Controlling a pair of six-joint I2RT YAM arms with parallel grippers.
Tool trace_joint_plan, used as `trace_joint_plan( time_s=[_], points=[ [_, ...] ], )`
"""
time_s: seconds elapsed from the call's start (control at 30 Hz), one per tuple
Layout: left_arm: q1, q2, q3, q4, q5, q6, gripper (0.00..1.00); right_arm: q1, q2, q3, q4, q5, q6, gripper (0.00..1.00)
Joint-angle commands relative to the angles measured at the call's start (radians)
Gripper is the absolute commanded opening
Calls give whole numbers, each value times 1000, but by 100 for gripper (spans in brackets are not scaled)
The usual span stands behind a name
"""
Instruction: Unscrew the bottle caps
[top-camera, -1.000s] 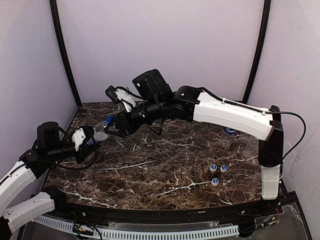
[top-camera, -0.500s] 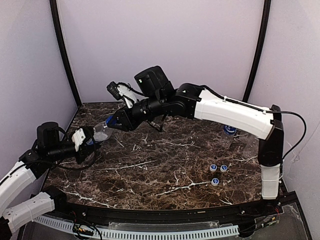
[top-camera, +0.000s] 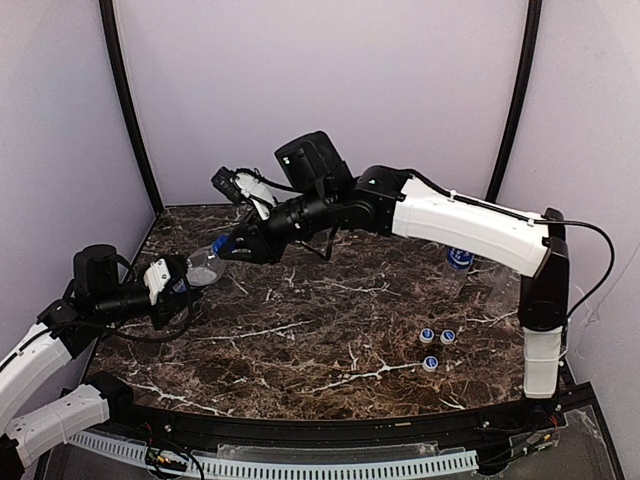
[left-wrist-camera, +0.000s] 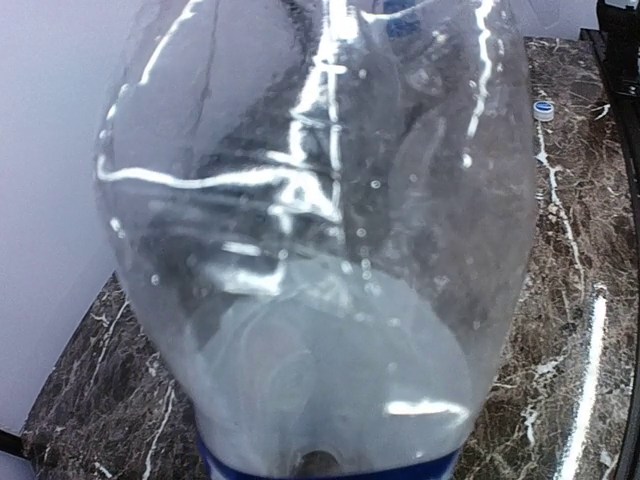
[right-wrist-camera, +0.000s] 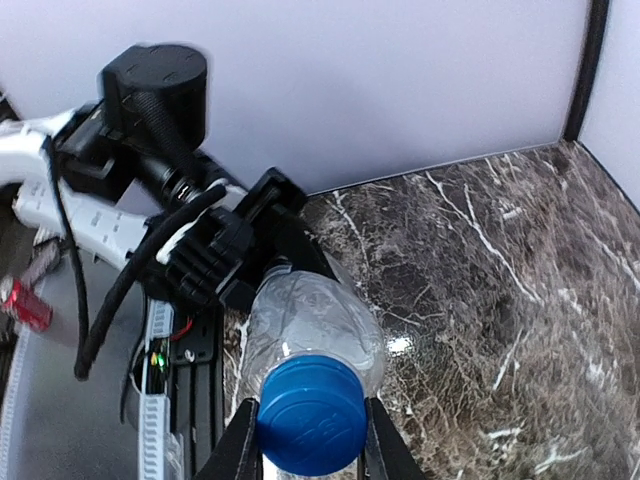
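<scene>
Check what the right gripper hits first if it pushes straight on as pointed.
The right gripper meets the blue cap at once: it already sits between the jaws. Directly behind comes the clear bottle, held by the left gripper.

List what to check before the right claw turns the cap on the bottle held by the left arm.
1. Left claw grips the bottle: ok, held tilted, with its cap end toward the right claw.
2. Right claw straddles the blue cap: ok, a finger is against each side.
3. Cap on the bottle's mouth: ok.
4. Cap centred between the fingers: ok in the right wrist view.
5. Three loose caps out of the way: ok, they lie on the table near the right arm's base.
6. How far the thread has loosened: cannot tell.
</scene>
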Motion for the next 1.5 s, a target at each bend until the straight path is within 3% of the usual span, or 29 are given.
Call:
trace_joint_plan(
  time_s=[0.0, 0.17, 0.4, 0.57, 0.7, 0.73, 0.8, 0.83, 0.87, 1.07, 1.3, 1.47],
  points=[
    [3, -4, 11, -127, 189, 44, 24, 15, -154, -190, -7, -357, -463, 0],
    [4, -7, 28, -317, 337, 182, 25, 47, -303, -407, -64, -305, -906, 0],
    [4, -6, 45, -558, 293, 499, 25, 88, -301, -391, -183, -30, -1186, 0],
    [3, -14, 30, -571, 276, 508, 25, 110, -330, -438, -118, 143, -1289, 0],
    [4, -20, 18, -502, 289, 419, 24, 118, -353, -490, -20, 152, -1302, 0],
    [4, -21, 17, -487, 297, 397, 24, 122, -353, -496, -1, 158, -1290, 7],
    [4, -22, 15, -443, 307, 333, 24, 128, -349, -506, 43, 170, -1243, 48],
    [4, -23, 15, -415, 309, 295, 24, 129, -349, -510, 78, 179, -1203, 89],
    [4, -23, 15, -402, 305, 279, 24, 130, -347, -510, 114, 192, -1143, 98],
    [4, -31, -6, -219, 189, 112, 24, 109, -311, -401, 208, 155, -693, 99],
    [4, -23, -46, 35, -21, -21, 24, 19, -149, -177, 180, 60, 69, 88],
    [4, -24, -46, 41, -54, -16, 24, 4, -95, -141, 155, 84, 240, 77]
  ],
)
